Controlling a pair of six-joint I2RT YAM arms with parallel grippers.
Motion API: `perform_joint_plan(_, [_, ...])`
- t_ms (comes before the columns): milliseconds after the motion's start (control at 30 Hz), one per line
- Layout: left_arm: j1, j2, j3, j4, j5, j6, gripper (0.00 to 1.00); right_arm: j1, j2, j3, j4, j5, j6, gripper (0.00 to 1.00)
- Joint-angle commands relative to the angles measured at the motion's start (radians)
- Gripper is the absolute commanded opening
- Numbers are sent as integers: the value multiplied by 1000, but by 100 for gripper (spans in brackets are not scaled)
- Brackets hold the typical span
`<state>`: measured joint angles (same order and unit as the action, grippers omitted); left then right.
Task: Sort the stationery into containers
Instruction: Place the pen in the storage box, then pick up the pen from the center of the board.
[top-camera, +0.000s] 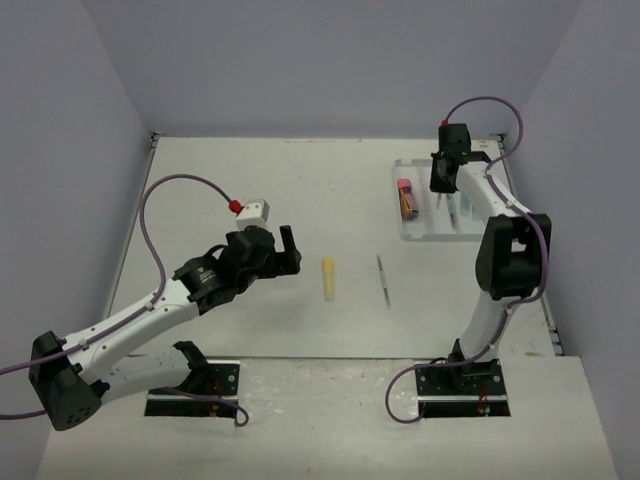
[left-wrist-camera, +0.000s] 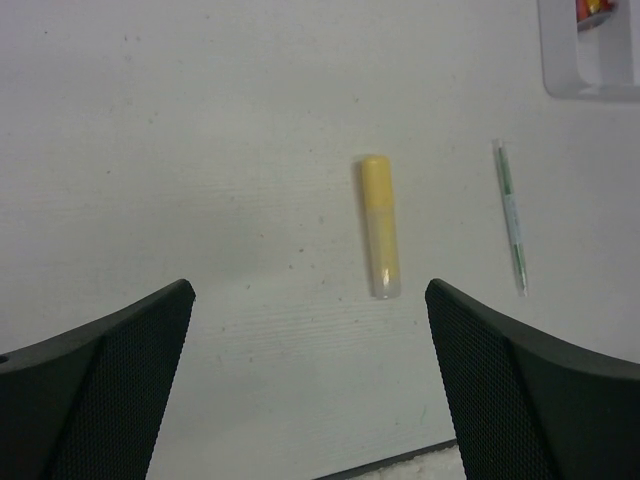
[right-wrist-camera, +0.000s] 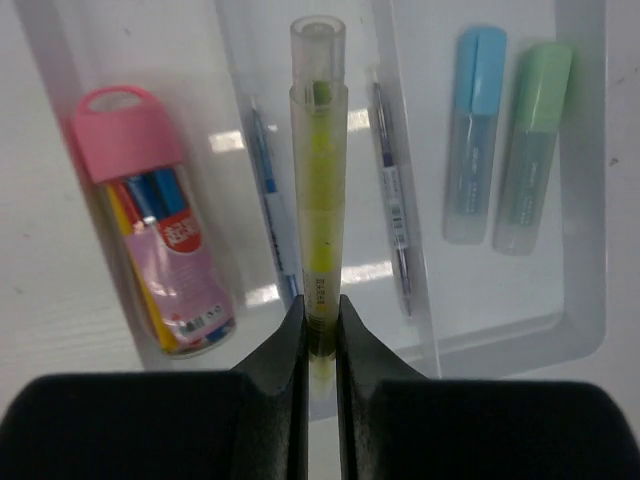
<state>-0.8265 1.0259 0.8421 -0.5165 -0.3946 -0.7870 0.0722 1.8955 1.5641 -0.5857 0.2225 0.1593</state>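
My right pincer (right-wrist-camera: 320, 312) pinches a clear yellow-green plastic marker (right-wrist-camera: 318, 150) tight. It points along the slots of the white plastic tray (right-wrist-camera: 590, 200) — over the middle one.

The right gripper (right-wrist-camera: 320, 305) hides the lower end of the yellow-green highlighter (right-wrist-camera: 318, 180)
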Motion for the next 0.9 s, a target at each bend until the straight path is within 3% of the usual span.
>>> perform_joint_plan(0, [0,-22,34,-64,30,74,100,-13,74,105,-137,88,-78,1])
perform_joint_plan(167, [1,-47,25,-55,31,83,100,-14,91,108,-152,102,-48,38])
perform_joint_plan(333, [1,-16,51,-93,-10,80,100,32,-31,17,-127,69,8,63])
perform_joint_plan(433, [2,-10,80,-142,-63,78,100,99,-150,-94,-104,48,65,62])
perform_joint_plan(567, [8,-9,138,-242,-168,91,100,296,-379,-454,89,-79,222,61])
perform_joint_plan(633, [12,-9,158,-262,-173,104,100,369,-380,-545,105,-95,289,59])
perform_joint_plan(867, [15,-13,138,-254,-152,111,100,472,-231,-578,63,-79,358,51])
